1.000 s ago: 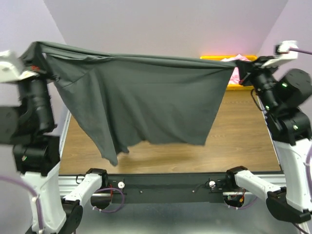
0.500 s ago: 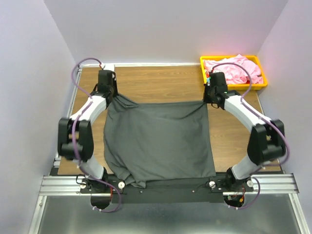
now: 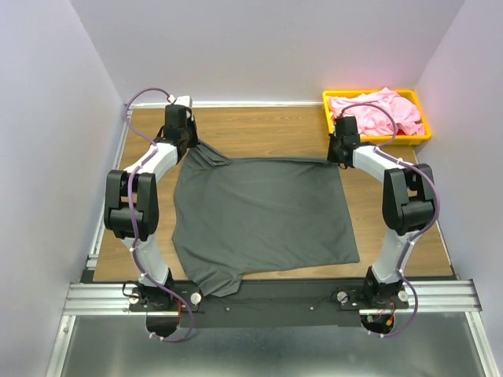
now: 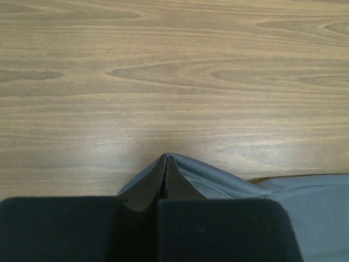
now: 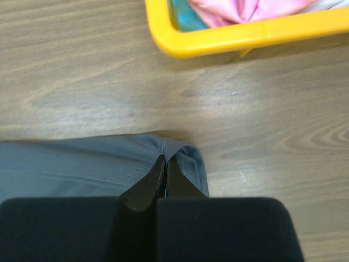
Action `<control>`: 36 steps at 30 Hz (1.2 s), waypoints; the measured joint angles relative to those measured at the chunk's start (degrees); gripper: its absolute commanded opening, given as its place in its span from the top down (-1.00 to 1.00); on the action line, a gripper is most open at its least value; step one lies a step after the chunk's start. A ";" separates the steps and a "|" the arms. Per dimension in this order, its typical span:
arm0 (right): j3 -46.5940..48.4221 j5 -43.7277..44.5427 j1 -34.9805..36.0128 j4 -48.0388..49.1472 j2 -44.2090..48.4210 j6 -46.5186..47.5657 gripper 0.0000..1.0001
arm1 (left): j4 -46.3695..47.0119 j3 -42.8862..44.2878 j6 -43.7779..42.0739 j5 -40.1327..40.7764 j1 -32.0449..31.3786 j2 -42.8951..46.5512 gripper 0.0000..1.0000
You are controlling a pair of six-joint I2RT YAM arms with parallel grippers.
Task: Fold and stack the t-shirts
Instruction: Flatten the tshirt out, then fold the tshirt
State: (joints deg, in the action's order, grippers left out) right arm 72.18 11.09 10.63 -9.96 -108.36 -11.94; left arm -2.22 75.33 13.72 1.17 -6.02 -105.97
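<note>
The dark charcoal grey t-shirt (image 3: 259, 216) lies spread on the wooden table (image 3: 259, 133), its near left corner reaching over the front rail. My left gripper (image 3: 191, 149) is shut on its far left corner (image 4: 218, 183), low at the table. My right gripper (image 3: 338, 159) is shut on its far right corner (image 5: 109, 166), also low at the table. The light pink t-shirt (image 3: 377, 111) lies bunched in the yellow tray (image 3: 327, 114) at the far right; it also shows in the right wrist view (image 5: 240, 8).
The yellow tray's rim (image 5: 229, 41) sits just beyond my right gripper. Purple walls close in the left, right and far sides. The metal rail (image 3: 267, 294) with both arm bases runs along the near edge.
Both arms swung down and away from a raised hold, laying the grey shirt flat on the table, then dragged its far edge further back, stretching it out.
</note>
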 measured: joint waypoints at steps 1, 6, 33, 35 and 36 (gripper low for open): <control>0.37 0.00 -0.28 0.15 -0.48 0.02 0.99 | -0.09 0.00 0.35 -0.74 0.00 -0.02 1.00; 1.40 -0.09 -1.77 0.48 -0.98 0.55 0.99 | -2.23 0.92 2.01 -2.36 0.00 -0.07 1.00; 3.10 -2.60 -4.11 -0.20 0.13 1.01 0.99 | -13.62 -4.20 10.32 -2.89 0.00 10.51 1.00; 2.49 -2.51 -4.13 -0.96 1.40 0.35 0.99 | -14.88 -6.16 11.28 -2.84 0.00 14.21 1.00; 2.38 -2.51 -4.17 -1.51 2.01 -0.15 0.99 | -15.58 -7.06 11.76 -2.82 0.00 16.17 1.00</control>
State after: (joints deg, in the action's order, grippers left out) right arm 74.56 8.58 6.46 -11.46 -106.34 -12.10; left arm -17.80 68.27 25.47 -1.65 -6.02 -89.80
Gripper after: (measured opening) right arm 0.012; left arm 0.004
